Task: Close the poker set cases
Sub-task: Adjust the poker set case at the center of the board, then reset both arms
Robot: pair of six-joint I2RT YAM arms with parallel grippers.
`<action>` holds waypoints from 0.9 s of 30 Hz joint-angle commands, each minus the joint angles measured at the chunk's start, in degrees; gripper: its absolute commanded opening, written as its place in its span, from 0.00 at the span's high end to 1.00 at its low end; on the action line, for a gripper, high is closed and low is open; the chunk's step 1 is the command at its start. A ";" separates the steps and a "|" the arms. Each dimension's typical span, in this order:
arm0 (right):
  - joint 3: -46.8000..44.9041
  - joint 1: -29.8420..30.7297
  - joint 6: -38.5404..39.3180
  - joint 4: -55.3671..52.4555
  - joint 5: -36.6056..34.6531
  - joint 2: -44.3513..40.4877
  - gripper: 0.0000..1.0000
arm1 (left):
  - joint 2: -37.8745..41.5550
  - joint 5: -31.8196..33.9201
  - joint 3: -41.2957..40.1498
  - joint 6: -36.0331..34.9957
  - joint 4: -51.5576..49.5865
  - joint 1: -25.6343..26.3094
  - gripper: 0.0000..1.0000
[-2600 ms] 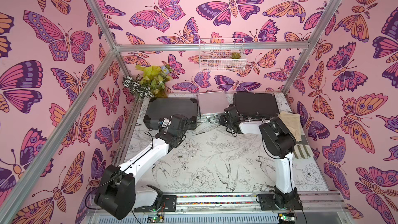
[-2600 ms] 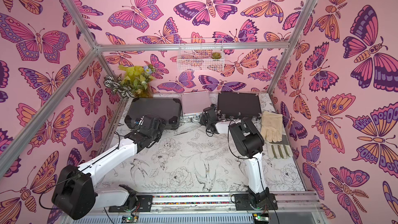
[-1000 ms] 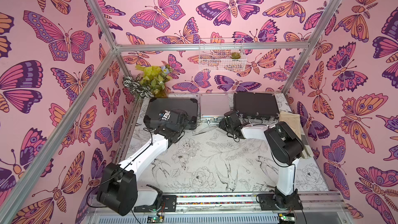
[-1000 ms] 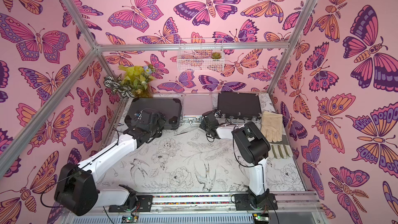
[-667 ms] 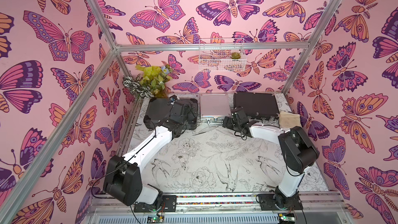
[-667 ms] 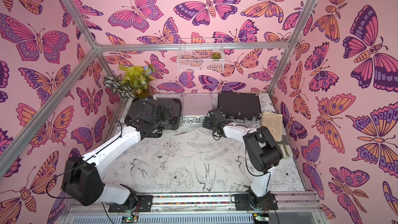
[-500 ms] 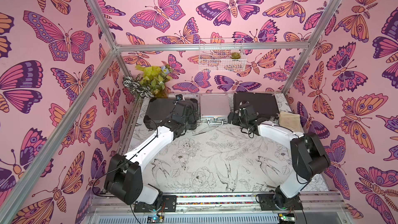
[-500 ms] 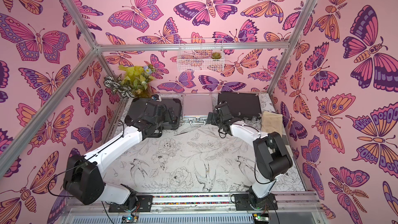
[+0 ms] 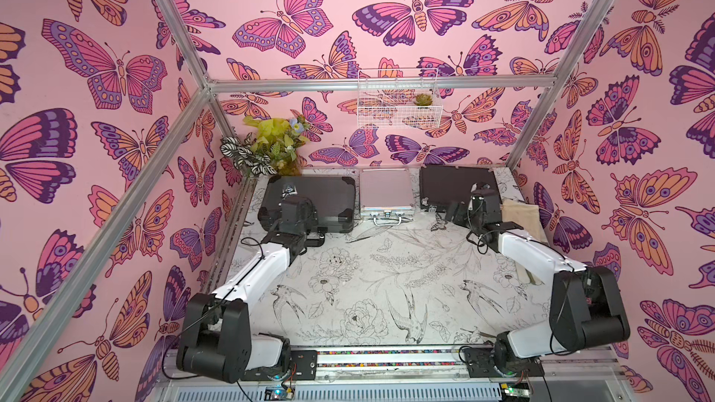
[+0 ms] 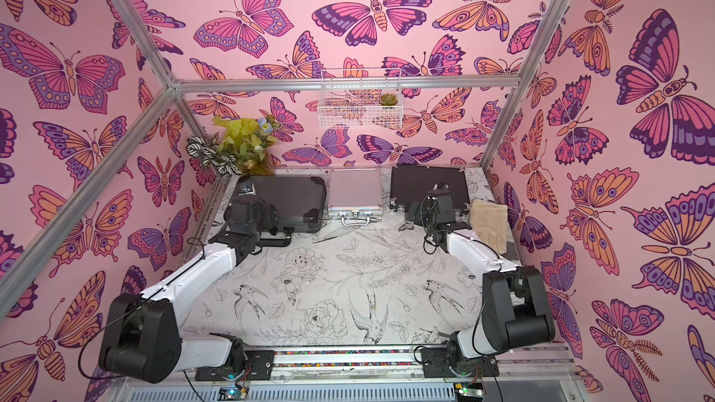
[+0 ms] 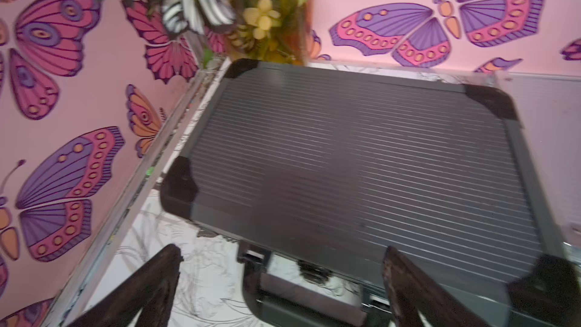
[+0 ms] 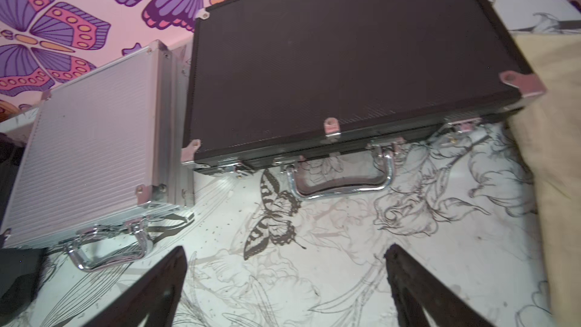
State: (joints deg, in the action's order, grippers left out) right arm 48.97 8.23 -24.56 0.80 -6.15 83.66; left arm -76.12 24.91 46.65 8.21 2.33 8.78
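- Large dark-grey case point(image 11: 361, 168): ribbed plastic with a dull sheen; its corner caps point(image 11: 180, 184) are smooth black plastic.
- Small silver case point(image 12: 91, 152): finely ribbed aluminium with a satin finish; its handle point(image 12: 103, 265) is mirror-glossy chrome.
- Wide black case point(image 12: 345, 58): matt, finely textured panel, with bright metal corner plates point(image 12: 522, 83) and polished chrome handle brackets point(image 12: 387, 168).
- Desk point(image 12: 345, 262): smooth white surface printed with line drawings, faintly glossy, speckled with dirt.
- Cloth point(image 12: 559, 121): beige, soft, matt.
- Fingers point(image 12: 154, 294): dark, matt, rough-looking.
- Wire basket point(image 9: 396, 110): thin white-coated metal.
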 commanded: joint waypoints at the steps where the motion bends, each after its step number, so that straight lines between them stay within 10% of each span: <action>1: -1.53 -0.89 2.38 4.85 -0.78 -1.52 0.01 | 0.74 -2.65 -4.20 -3.23 2.07 -3.82 0.01; 21: -14.54 -4.11 12.52 18.32 -9.18 -7.78 0.01 | -12.94 -13.83 -27.22 -7.87 54.74 -7.81 0.00; 27: -17.67 -4.46 17.71 21.68 -9.60 -10.26 0.01 | -12.81 -12.46 -26.71 -7.45 52.72 -7.66 0.00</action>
State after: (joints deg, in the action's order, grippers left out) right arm 32.38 4.03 -10.70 18.13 -13.89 75.09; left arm -88.36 12.25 19.90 1.74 49.32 1.15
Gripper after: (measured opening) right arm 0.988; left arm 0.996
